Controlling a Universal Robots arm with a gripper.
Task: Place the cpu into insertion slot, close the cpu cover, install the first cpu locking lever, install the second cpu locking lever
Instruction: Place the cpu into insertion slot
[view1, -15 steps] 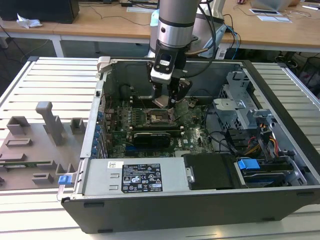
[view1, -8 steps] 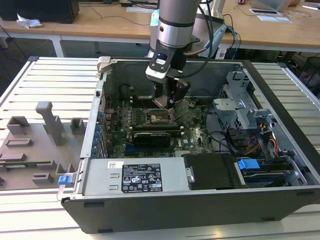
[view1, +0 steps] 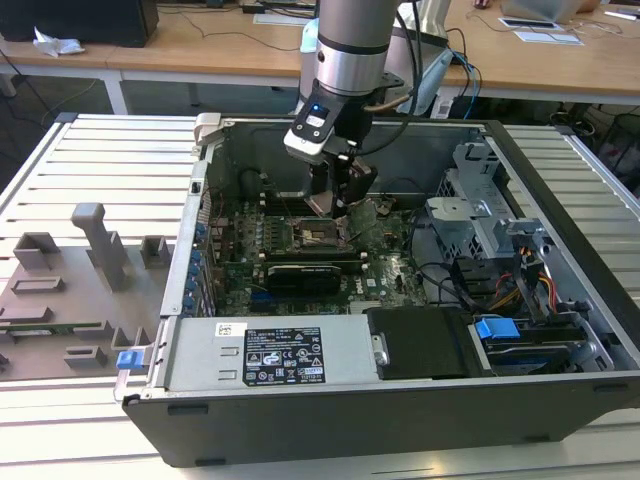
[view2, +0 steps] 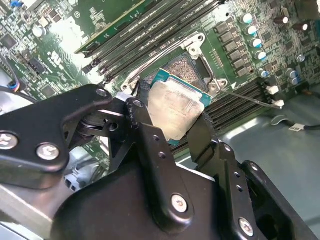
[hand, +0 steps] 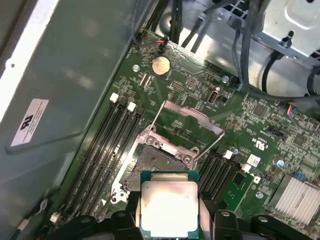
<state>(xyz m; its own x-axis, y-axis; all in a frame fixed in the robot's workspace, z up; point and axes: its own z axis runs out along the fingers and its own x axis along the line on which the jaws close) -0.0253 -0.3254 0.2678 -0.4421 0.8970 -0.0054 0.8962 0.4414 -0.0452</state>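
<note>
We are looking at the black two-fingered claw (view2: 172, 119) pinching the cpu, a small flat square chip with a silver-grey metal top and a teal border (view2: 176, 112). The fingers are closed only as far as the chip's width and are pressing on two opposite edges. Gripping it by the edges is leaving the top and underside untouched, and we judge that it is also keeping the chip level, though it is still turned at an angle to the socket.

In both wrist views the chip is hanging just above and slightly to one side of the insertion slot, a square socket with a dark centre and a metal rim (hand: 156, 161). It is not touching the socket. The socket is sitting empty, with its dark centre bare.

The cpu cover, a thin silvery metal frame (hand: 193, 116), is standing tilted up on its hinge at the far side of the socket. The thin wire levers beside it are also raised. This is leaving the opening free for the chip.

In the exterior view the claw (view1: 335, 203) is reaching down into the open black metal computer case (view1: 330, 425) near the centre of the frame.

The case is holding the green motherboard (view1: 392, 272). It is also holding a silver labelled box (view1: 290, 355) along its lower wall and a grey metal drive cage (view1: 480, 200) towards the exterior view's right. The case is resting on the pale slatted tabletop (view1: 100, 160).
</note>
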